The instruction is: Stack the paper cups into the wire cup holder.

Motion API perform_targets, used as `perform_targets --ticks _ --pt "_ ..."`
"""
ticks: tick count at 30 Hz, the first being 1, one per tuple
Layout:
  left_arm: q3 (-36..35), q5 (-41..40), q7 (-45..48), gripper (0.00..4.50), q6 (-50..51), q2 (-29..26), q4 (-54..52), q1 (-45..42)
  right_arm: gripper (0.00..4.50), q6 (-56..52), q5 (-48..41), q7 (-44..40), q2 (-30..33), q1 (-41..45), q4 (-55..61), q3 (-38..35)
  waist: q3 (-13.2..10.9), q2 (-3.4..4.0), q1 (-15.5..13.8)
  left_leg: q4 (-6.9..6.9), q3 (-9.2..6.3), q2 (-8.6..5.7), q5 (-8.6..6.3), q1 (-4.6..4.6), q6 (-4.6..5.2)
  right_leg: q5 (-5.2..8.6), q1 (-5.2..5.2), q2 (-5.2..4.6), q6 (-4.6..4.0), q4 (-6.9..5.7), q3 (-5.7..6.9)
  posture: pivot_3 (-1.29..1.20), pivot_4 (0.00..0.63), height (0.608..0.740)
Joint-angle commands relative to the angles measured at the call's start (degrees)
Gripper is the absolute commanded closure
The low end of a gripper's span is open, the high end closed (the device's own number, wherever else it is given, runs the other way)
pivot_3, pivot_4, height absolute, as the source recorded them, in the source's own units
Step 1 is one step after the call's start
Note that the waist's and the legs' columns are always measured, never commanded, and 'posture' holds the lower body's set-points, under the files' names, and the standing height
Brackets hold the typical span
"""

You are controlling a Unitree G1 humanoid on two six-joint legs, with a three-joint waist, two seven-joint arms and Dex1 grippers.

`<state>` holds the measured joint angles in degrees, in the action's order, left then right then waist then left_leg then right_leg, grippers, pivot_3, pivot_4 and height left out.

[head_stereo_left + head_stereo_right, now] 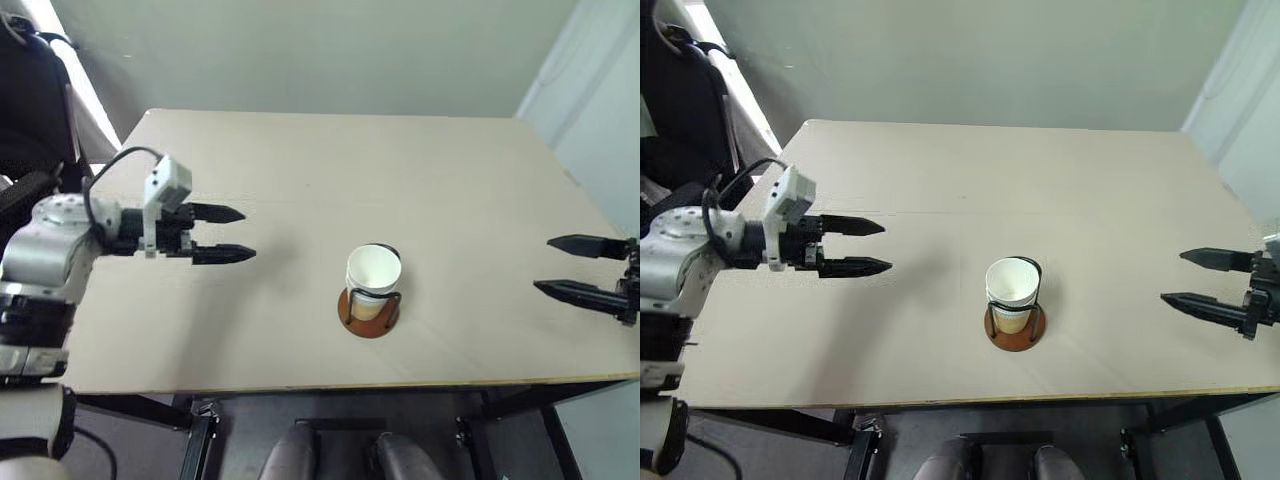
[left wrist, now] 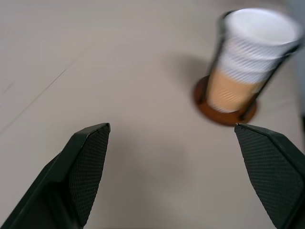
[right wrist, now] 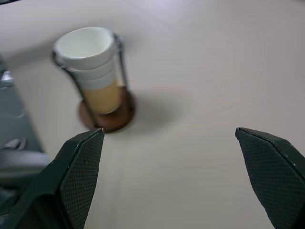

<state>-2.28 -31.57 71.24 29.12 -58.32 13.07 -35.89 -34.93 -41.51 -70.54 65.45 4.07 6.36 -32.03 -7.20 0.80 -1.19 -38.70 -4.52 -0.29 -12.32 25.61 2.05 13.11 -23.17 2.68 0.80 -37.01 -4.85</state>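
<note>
Cups (image 1: pixel 373 273) stand upright, nested in holder (image 1: pixel 369 313).

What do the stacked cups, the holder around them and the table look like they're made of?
The paper cups look like matte paper, with a ribbed tan-orange outside and a white rim and inside. The wire cup holder has thin black loops, likely metal wire, on a reddish-brown disc that could be wood or plastic. The table looks like smooth, pale beige board, maybe laminate.

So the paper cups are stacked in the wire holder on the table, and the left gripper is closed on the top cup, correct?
Not quite. The left gripper is open and empty, well apart from the paper cups, as the left eye view shows. The cups are indeed stacked in the wire holder on the table.
</note>
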Motion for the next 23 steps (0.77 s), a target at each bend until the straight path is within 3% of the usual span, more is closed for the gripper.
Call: perform_targets --ticks 1,5,8,12,23 --pt "-7.62 -1.77 -5.26 0.02 1.65 0.68 -5.56 4.93 0.00 2.56 0.89 0.35 -1.27 1.30 -3.20 -2.21 0.01 -0.02 -0.03 0.01 0.01 -0.01 -0.03 -0.08 0.00 0.02 0.07 0.00 -0.04 0.00 0.00 0.00 0.150 0.740" --pt "-15.52 -3.41 -11.65 0.02 2.54 3.98 -9.08 12.33 0.00 4.76 1.83 2.14 -2.93 2.47 -6.63 -4.72 0.02 0.00 0.14 0.14 0.09 -0.01 -0.05 -0.16 -0.07 0.07 0.26 -0.01 -0.18 -0.09 -0.02 0.00 0.150 0.740" --pt "-19.17 -4.95 -16.16 0.02 3.32 6.70 -10.00 12.90 0.00 6.22 2.60 3.02 -2.63 4.90 -9.98 -4.55 0.00 -0.03 0.23 0.33 0.09 0.01 0.03 -0.29 -0.19 0.07 0.26 -0.01 -0.25 -0.16 -0.02 0.00 0.150 0.740" --pt "-20.16 -3.91 -19.18 0.02 3.06 8.28 -7.84 11.97 0.00 6.72 3.12 3.26 -2.34 7.00 -12.15 -4.02 0.00 -0.02 0.25 0.56 0.09 0.01 0.07 -0.72 -0.25 0.11 0.57 0.00 -0.44 -0.16 -0.03 0.00 0.150 0.740" --pt "-21.11 -2.66 -23.50 0.02 0.68 10.74 -9.40 13.26 0.00 5.39 4.90 6.15 -4.49 13.50 -17.19 1.57 0.00 -0.02 0.57 0.68 0.09 0.03 0.07 -0.79 -0.27 0.13 0.58 0.01 -0.47 -0.16 -0.04 0.00 0.150 0.740"
